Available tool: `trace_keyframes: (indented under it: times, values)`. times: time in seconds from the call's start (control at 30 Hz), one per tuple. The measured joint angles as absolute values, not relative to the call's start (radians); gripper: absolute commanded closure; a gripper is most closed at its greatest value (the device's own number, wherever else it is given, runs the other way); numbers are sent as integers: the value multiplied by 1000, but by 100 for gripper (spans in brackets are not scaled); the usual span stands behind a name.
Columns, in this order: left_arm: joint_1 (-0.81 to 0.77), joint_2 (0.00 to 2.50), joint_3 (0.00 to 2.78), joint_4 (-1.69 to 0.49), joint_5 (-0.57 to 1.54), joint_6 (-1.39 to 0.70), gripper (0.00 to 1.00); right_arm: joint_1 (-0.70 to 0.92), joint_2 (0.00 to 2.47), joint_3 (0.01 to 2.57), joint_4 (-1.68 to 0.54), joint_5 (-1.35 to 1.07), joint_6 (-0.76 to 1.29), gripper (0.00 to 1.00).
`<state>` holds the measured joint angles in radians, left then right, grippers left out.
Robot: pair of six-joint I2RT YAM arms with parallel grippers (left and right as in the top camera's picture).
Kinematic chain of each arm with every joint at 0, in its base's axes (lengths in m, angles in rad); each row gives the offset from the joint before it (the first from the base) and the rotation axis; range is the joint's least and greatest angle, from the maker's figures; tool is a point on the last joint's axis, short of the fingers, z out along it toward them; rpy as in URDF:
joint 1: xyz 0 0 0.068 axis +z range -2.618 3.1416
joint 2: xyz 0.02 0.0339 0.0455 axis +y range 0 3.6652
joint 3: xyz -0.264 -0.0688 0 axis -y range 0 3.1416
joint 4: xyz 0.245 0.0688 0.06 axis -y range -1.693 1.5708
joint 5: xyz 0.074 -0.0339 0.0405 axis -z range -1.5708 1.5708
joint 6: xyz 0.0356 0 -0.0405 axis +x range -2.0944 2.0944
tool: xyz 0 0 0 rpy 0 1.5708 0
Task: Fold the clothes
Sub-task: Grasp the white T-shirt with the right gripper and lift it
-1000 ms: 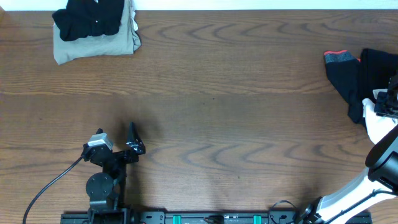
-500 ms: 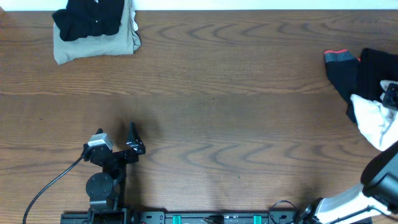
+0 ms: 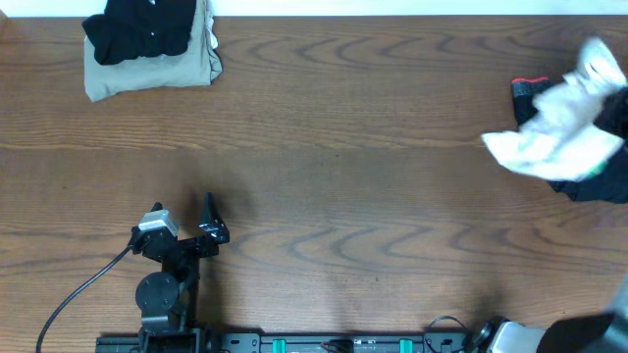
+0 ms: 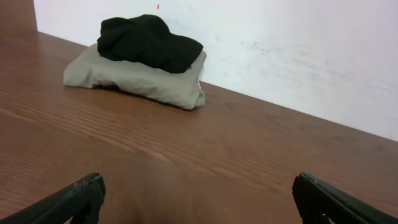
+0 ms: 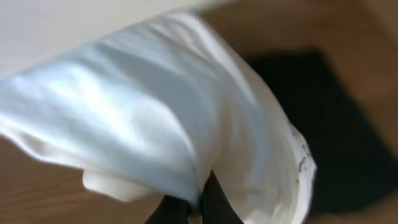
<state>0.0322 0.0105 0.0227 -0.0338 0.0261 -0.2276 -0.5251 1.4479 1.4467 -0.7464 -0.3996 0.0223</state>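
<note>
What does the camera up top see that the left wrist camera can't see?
Only the overhead view shows the bunched white shirt over a black garment at the right side of the table. Only the left wrist view shows more than a strip of the white wall behind the pile. Both show the khaki garment with black clothing piled on top.

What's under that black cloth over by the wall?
A folded khaki garment lies under the black cloth, resting on the table. Anything beneath the khaki garment is covered.
</note>
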Motion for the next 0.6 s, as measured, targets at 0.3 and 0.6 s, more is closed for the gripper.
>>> trace_keyframes:
  times: [0.3,0.6]
  values:
    - [32,10,23,-34,26,-228,2,-331,1303,1447,-712,-849,97,99]
    - [32,10,23,-34,26,-228,2,-229,1293,1447,-690,-1151,157,99]
